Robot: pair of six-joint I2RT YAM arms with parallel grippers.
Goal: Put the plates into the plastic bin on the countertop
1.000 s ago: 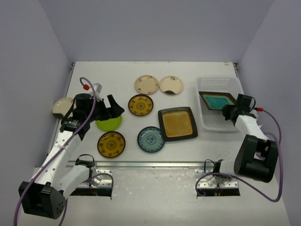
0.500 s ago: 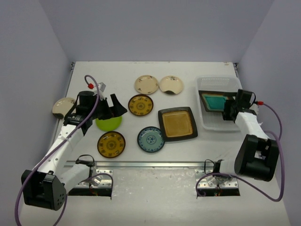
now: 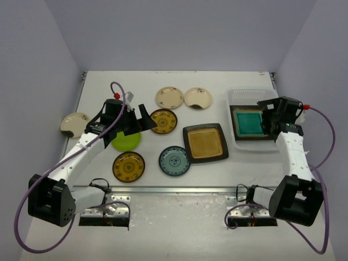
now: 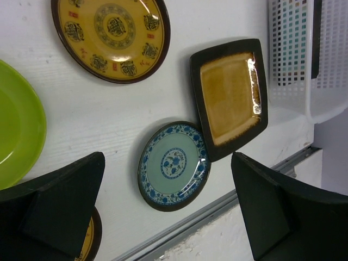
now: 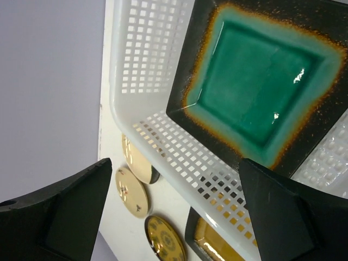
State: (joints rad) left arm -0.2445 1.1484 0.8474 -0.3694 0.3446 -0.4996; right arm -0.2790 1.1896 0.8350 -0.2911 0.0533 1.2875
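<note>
The teal square plate (image 3: 250,123) lies inside the plastic bin (image 3: 247,92), which sits at the far right corner of the tabletop (image 3: 130,81). The right arm (image 3: 293,155) holds its jaws wide open just above that plate, gripping nothing.

The other plates are out on the tabletop. An amber square plate (image 3: 205,143) lies just left of the bin, toward the middle. A blue-and-white round plate (image 3: 174,161) touches its near left corner. One amber patterned plate (image 3: 129,166) lies toward the near left, close to the metal rail (image 3: 174,190) along the near edge. A second amber patterned plate (image 3: 165,122) lies in the middle, and a lime green plate (image 3: 126,142) lies between the two. Two cream plates (image 3: 169,97) lie side by side toward the far edge, and a third cream dish (image 3: 73,124) sits at the left edge.

The left arm (image 3: 81,149) holds its jaws open and empty above the lime green plate and the second amber patterned plate, covering that plate's left rim in the top view.
</note>
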